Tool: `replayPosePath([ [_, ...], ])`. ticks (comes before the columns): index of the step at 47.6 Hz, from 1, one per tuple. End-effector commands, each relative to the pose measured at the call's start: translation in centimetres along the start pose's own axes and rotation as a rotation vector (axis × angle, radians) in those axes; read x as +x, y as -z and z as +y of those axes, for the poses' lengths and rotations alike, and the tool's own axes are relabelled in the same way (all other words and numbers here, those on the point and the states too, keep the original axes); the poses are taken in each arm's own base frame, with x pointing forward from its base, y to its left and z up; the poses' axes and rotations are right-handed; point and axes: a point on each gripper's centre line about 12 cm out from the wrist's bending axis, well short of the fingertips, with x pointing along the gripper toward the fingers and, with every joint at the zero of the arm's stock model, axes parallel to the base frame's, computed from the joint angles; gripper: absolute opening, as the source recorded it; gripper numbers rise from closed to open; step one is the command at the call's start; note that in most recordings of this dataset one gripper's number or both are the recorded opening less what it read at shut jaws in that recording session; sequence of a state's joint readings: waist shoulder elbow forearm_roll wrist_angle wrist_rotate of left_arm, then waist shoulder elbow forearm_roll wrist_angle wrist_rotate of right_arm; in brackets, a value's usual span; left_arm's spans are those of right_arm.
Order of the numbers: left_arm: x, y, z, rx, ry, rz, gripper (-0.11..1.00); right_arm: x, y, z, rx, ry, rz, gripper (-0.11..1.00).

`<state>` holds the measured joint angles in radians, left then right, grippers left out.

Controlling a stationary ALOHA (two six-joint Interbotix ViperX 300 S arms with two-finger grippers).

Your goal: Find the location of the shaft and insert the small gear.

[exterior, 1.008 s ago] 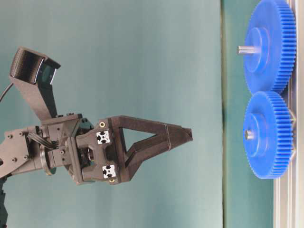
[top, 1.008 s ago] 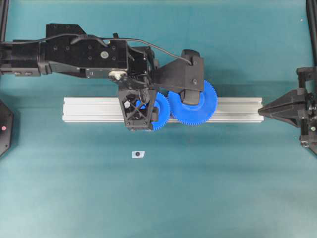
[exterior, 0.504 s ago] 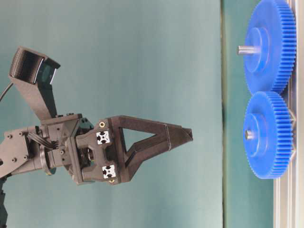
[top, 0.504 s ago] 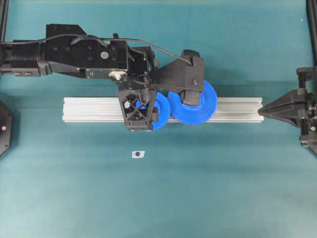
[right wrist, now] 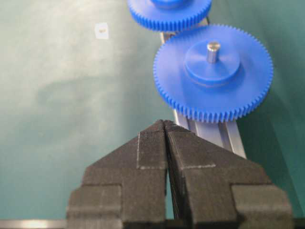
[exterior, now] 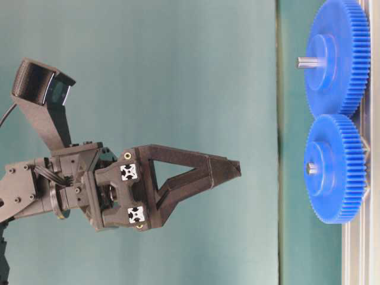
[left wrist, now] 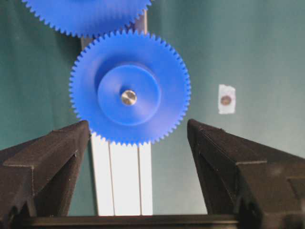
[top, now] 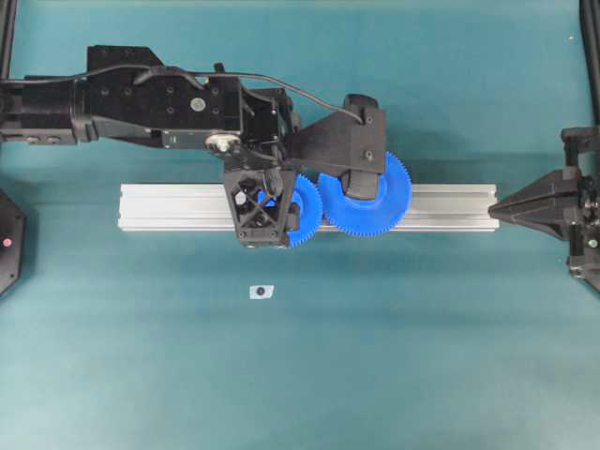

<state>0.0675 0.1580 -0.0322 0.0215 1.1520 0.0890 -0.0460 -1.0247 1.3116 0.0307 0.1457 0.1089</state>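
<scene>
The left gripper [left wrist: 138, 143] hovers with fingers [left wrist: 47, 157] spread wide and empty above the small gear [left wrist: 130, 87], which sits on the aluminium rail [top: 169, 207] mid-worktop, already seated on a silvery shaft [left wrist: 128, 97]. Rigid, light plastic, it looks best pinched across its toothed rim. The right gripper [right wrist: 165, 125] rests closed, empty.
</scene>
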Motion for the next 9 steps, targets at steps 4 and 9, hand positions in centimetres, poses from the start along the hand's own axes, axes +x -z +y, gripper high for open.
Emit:
replayPosePath([
  [4, -2.06, -0.53, 0.01, 0.002, -0.009, -0.056, 0.80, 0.07, -0.36, 0.02, 0.010, 0.000, -0.008, 0.02],
  [9, -2.18, -0.56, 0.01, 0.002, -0.009, -0.059, 0.80, 0.07, -0.30, 0.01, 0.011, 0.001, -0.006, 0.02],
])
